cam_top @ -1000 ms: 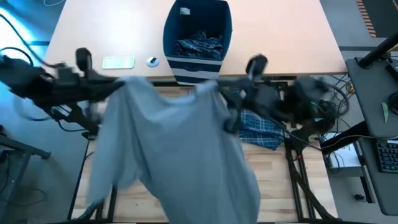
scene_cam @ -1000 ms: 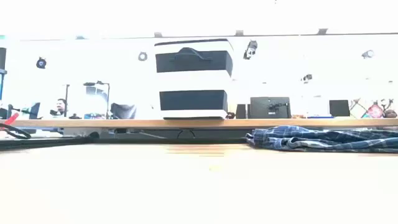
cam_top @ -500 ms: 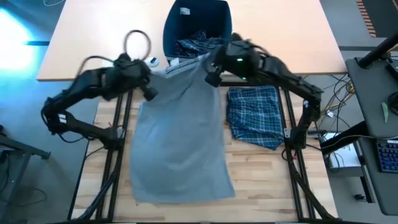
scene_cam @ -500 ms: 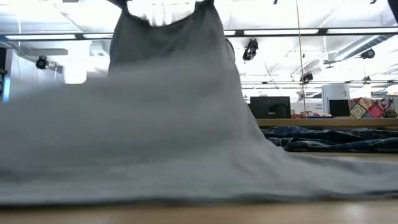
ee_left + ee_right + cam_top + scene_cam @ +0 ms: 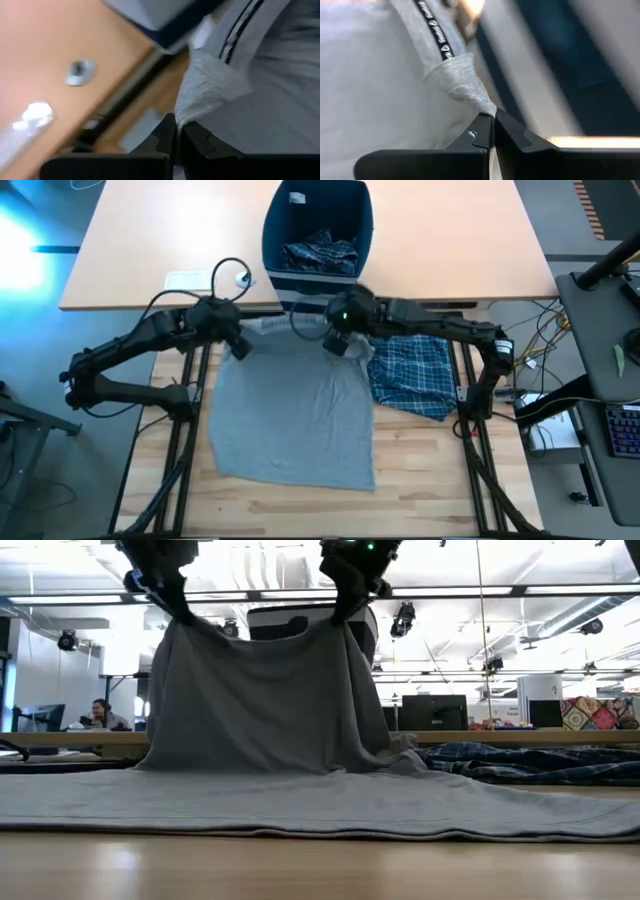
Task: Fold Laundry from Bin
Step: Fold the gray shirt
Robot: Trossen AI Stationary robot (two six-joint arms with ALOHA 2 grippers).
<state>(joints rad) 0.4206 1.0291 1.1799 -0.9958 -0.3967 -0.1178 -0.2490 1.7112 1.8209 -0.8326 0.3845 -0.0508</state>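
I am holding the grey T-shirt (image 5: 295, 415) by its two shoulder corners, one in each pincer, so the cloth is hanging between them in loose folds. The left pincer (image 5: 237, 343) is clamped tight on one corner, and the wrist view is showing a small bunch of grey fabric (image 5: 207, 85) pinched right at the fingertips; the right pincer (image 5: 338, 340) is gripping the other corner (image 5: 465, 85) the same way, beside the collar tape. From the low view, the upper part of the shirt is hanging raised like a curtain while the lower part is lying spread on the bench (image 5: 300, 500), so I judge I am laying it out hem first, ready for folding. The bin (image 5: 318, 240) is standing just beyond the shirt on the far side, with plaid laundry (image 5: 320, 252) waiting inside. A plaid garment (image 5: 412, 375) is lying flat just beside the shirt on the right, apparently parked clear of the working area.
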